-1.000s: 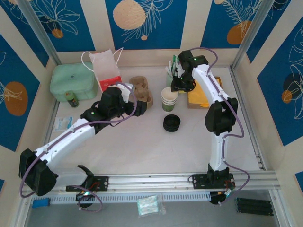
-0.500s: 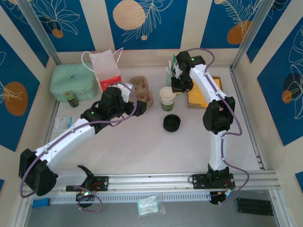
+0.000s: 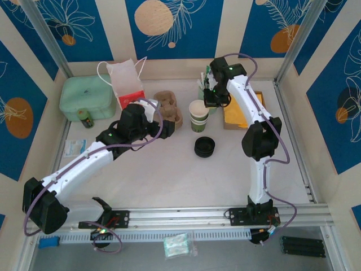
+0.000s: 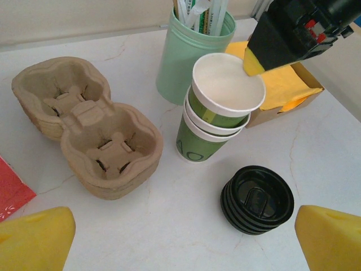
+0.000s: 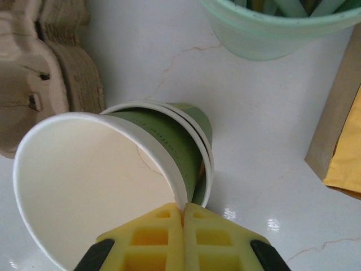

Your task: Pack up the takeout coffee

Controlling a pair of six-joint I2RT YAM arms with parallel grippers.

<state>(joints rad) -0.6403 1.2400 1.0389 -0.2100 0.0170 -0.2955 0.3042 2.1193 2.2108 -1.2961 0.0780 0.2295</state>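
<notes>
- Right gripper [image 5: 183,217]: closed on the white rim of the top paper cup [image 5: 84,175].
- Top paper cup: tilted, nested in the green cup stack [image 4: 200,144].
- Black lid stack [image 4: 256,199]: set near the cups.
- Left gripper [image 4: 186,237]: held wide apart, nothing gripped.

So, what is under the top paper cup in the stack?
Two more green cups nest under the top cup, the lowest standing on the table. Their insides are covered, so their contents cannot be seen.
</notes>
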